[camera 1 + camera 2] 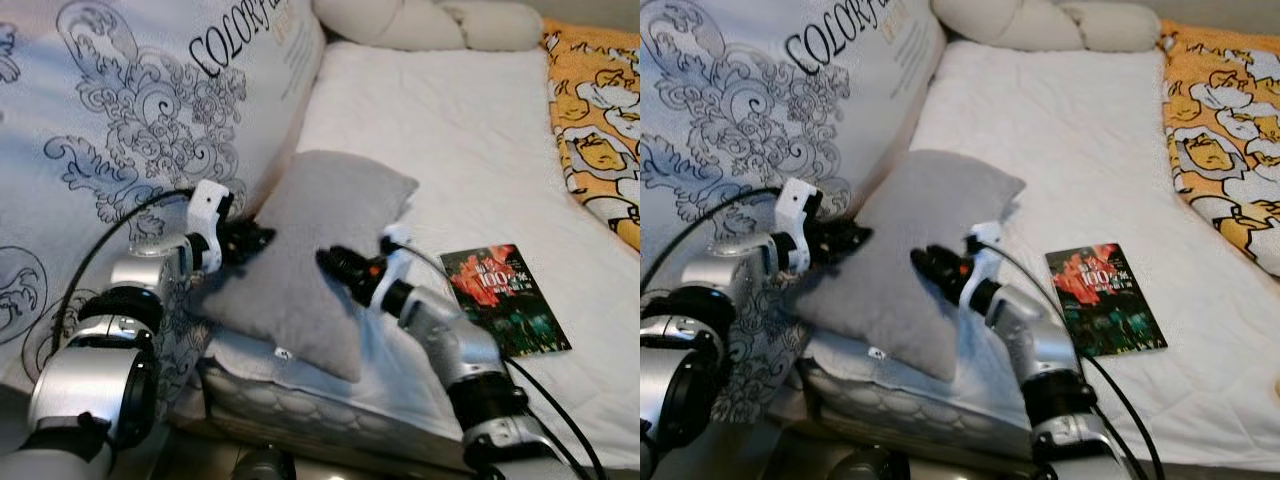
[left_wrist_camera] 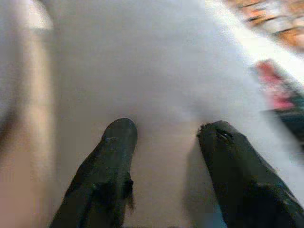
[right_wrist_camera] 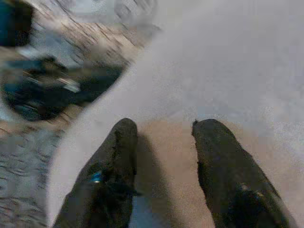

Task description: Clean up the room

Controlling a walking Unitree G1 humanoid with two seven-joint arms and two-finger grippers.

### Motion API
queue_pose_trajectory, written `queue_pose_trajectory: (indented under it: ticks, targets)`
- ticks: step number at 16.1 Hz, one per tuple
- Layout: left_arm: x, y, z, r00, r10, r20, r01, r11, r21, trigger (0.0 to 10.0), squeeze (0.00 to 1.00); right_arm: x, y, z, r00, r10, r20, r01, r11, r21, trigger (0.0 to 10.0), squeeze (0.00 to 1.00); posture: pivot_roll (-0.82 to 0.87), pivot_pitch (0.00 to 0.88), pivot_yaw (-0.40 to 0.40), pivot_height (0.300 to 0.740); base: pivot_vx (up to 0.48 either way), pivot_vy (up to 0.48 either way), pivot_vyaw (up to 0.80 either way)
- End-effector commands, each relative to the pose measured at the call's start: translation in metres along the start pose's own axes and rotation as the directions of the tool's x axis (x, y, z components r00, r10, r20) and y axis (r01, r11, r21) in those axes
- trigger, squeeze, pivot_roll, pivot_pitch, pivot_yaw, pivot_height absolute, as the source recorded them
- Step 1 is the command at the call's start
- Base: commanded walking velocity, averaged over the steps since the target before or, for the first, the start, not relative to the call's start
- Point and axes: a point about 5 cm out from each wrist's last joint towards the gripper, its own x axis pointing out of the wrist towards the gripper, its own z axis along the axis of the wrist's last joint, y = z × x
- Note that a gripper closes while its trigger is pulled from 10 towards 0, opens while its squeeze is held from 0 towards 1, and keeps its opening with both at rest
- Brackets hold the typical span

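A grey pillow [image 1: 300, 240] stands tilted on the near left corner of the white bed [image 1: 450, 150]. It leans towards the big patterned bedding pack. My left gripper [image 1: 262, 237] touches the pillow's left edge. In the left wrist view this gripper [image 2: 166, 130] is open, with both fingertips against grey fabric [image 2: 156, 71]. My right gripper [image 1: 325, 260] presses on the pillow's right face. In the right wrist view it [image 3: 164, 126] is open too, fingers spread on the fabric [image 3: 228, 61]. The pillow sits between the two grippers.
A large white bedding pack [image 1: 130, 110] with grey scrollwork and lettering fills the left side. A dark book [image 1: 505, 300] with red print lies on the bed by my right forearm. An orange patterned blanket [image 1: 600, 130] covers the right edge; a cream plush [image 1: 430, 22] lies at the head.
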Motion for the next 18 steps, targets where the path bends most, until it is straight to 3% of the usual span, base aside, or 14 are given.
queue_pose_trajectory:
  ticks: [1,3,4,6,9,11,13,15,18]
  targets:
    - [0.003,-0.010,0.006,0.992,-0.124,0.032,0.125,0.991,-0.036,10.0,1.00,0.003,-0.004,-0.009,0.996,-0.075,-0.052,0.073,0.997,-0.032,10.0,1.00,0.02,0.033,0.057,0.740,0.000,0.000,0.00]
    - [0.003,-0.013,0.010,0.983,-0.172,0.064,0.176,0.983,-0.057,10.0,1.00,0.001,-0.009,-0.017,0.987,-0.131,-0.094,0.126,0.991,-0.053,10.0,1.00,0.02,0.034,0.054,0.740,0.000,0.000,0.00]
    - [-0.003,-0.005,0.025,0.985,-0.096,0.141,0.104,0.993,-0.047,10.0,1.00,-0.010,-0.020,-0.029,0.970,-0.202,-0.132,0.194,0.979,-0.066,10.0,1.00,0.03,0.039,0.049,0.740,0.000,0.000,0.00]
    - [-0.014,0.005,0.037,0.981,-0.046,0.187,0.054,0.998,-0.038,10.0,1.00,-0.025,-0.032,-0.040,0.952,-0.260,-0.162,0.250,0.965,-0.075,10.0,1.00,0.03,0.043,0.051,0.740,0.000,0.000,0.00]
    - [-0.021,0.010,0.040,0.984,-0.033,0.176,0.044,0.997,-0.057,10.0,1.00,-0.048,-0.047,-0.051,0.927,-0.332,-0.175,0.324,0.943,-0.073,10.0,1.00,0.04,0.045,0.051,0.740,0.000,0.000,0.00]
    - [-0.017,0.007,0.031,0.988,-0.059,0.139,0.075,0.991,-0.107,10.0,1.00,-0.059,-0.052,-0.053,0.919,-0.356,-0.167,0.349,0.934,-0.073,10.0,1.00,0.03,0.050,0.062,0.740,0.000,0.000,0.00]
    - [0.001,-0.012,0.015,0.983,-0.168,0.068,0.177,0.973,-0.150,10.0,1.00,-0.065,-0.053,-0.047,0.916,-0.377,-0.136,0.369,0.926,-0.078,10.0,1.00,0.02,0.057,0.076,0.740,0.000,0.000,0.00]
    - [0.010,-0.024,0.013,0.970,-0.236,0.054,0.242,0.955,-0.171,10.0,1.00,-0.062,-0.051,-0.041,0.921,-0.374,-0.111,0.367,0.927,-0.080,10.0,1.00,0.02,0.063,0.085,0.740,0.000,0.000,0.00]
    - [0.019,-0.033,0.016,0.965,-0.255,0.055,0.261,0.939,-0.222,10.0,1.00,-0.053,-0.042,-0.033,0.936,-0.343,-0.083,0.337,0.938,-0.086,10.0,1.00,0.03,0.069,0.084,0.740,0.000,0.000,0.00]
